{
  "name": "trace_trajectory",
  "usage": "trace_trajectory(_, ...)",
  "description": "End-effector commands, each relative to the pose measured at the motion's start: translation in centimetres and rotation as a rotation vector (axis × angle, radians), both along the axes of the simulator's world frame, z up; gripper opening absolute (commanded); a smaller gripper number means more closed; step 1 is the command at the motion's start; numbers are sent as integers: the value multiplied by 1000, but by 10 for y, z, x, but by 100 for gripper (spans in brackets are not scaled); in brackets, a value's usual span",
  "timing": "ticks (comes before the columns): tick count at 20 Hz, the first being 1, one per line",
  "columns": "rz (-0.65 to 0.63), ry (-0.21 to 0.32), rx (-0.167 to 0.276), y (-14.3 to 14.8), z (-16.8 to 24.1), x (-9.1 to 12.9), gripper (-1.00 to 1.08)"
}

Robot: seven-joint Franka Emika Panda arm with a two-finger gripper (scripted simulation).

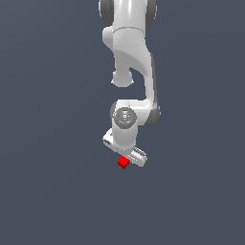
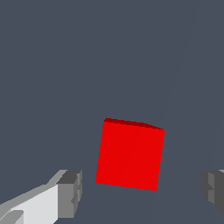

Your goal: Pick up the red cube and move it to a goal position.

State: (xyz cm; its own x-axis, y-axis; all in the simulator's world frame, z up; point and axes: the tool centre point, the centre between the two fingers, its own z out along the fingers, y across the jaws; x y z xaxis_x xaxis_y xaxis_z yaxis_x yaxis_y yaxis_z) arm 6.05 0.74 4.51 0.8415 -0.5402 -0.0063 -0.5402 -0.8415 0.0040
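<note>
A flat, bare slate-grey surface [image 1: 52,191] fills both views. The pincer [image 2: 140,188] stands released, fingers [image 2: 70,188] apart either side of the red cube [image 2: 130,154], not touching.

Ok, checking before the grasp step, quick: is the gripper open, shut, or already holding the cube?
Gripper: open, holding nothing; its fingers stand apart on either side of the red cube, with gaps showing.

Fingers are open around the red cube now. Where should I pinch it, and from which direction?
Pinch the red cube across its two flat opposite side faces, coming straight down from above. The gripper already straddles it with gaps both sides, but the cube sits slightly skewed to the fingers, so a small wrist twist would probably seat them flush.
</note>
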Motion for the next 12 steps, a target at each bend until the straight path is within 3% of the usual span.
trace_trajectory(1, -49, -3, 0, 0, -9, 7, 100)
trace_trajectory(12, -140, -8, -1, -2, -26, 20, 100)
